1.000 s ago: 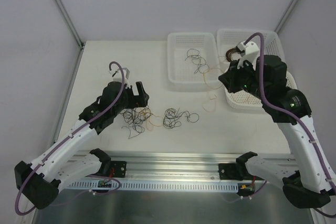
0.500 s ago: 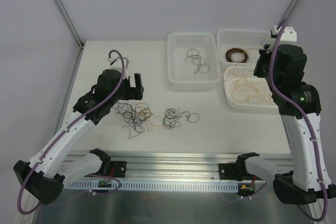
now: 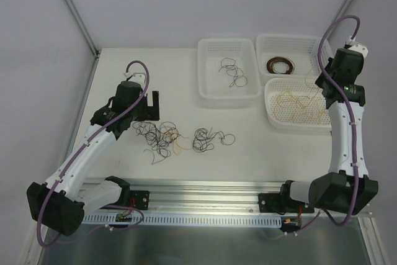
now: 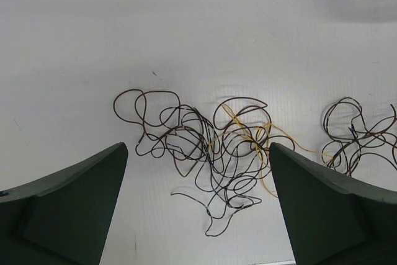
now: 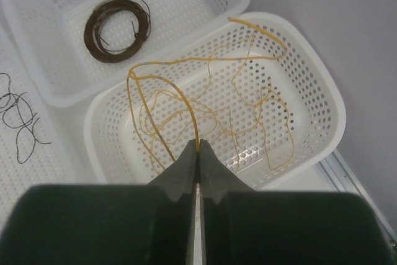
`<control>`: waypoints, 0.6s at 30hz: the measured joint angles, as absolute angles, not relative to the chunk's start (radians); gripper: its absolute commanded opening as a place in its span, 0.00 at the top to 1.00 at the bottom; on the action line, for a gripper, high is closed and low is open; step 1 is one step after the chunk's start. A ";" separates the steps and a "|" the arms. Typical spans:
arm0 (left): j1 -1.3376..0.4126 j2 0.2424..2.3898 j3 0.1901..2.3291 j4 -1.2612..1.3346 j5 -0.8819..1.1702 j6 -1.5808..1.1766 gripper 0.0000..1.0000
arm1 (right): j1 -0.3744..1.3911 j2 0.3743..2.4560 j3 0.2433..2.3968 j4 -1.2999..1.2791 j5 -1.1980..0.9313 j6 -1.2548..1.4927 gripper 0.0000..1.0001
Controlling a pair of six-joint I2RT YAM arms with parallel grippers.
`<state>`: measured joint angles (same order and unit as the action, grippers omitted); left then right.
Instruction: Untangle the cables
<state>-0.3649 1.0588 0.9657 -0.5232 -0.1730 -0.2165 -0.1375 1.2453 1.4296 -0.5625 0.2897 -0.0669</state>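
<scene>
I see the white table (image 3: 118, 79) carrying 3 baskets (image 3: 229, 100). My left gripper (image 4: 197, 153) hangs with fingers spread wide over the tangled cables (image 3: 160, 136) lying on the table. My right gripper (image 5: 198, 147), fingers pressed together, pinches a yellow-tan cable (image 5: 189, 113) above the nearest right basket (image 5: 335, 100), which holds more yellow strands.

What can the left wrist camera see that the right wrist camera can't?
Only the left wrist: a tangle of dark and yellow wires lying on the table, with the left gripper open above it. Only the right wrist: a brown coil in the far basket, and the right gripper shut on a yellow wire over the near basket. Both: thin curly wires and each camera's own fingers.
</scene>
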 measured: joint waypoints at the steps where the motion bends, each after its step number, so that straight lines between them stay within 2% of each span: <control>1: -0.364 1.058 0.966 -0.522 -0.173 -0.216 0.01 | -0.163 1.266 1.406 -0.545 0.271 -0.050 0.99; 5: -0.364 1.058 0.966 -0.522 -0.173 -0.216 0.01 | -0.237 1.348 1.317 -0.474 0.184 0.020 0.97; 8: -0.357 1.059 0.966 -0.522 -0.167 -0.216 0.01 | -0.283 1.424 1.262 -0.436 0.092 0.084 0.81; 9: -0.351 1.060 0.966 -0.522 -0.160 -0.216 0.01 | -0.294 1.446 1.255 -0.436 0.069 0.102 0.58; 12: -0.344 1.068 0.966 -0.522 -0.136 -0.217 0.01 | -0.326 1.499 1.229 -0.436 0.030 0.164 0.18; 15: -0.339 1.091 0.966 -0.522 -0.115 -0.217 0.01 | -0.337 1.493 1.216 -0.469 0.039 0.183 0.13; 18: -0.338 1.114 0.966 -0.522 -0.095 -0.219 0.01 | -0.336 1.451 1.216 -0.485 0.041 0.186 0.11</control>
<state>-0.3378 1.1141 0.9657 -0.5224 -0.0948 -0.2192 -0.3363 1.4513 1.2160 -0.4854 0.0410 0.1860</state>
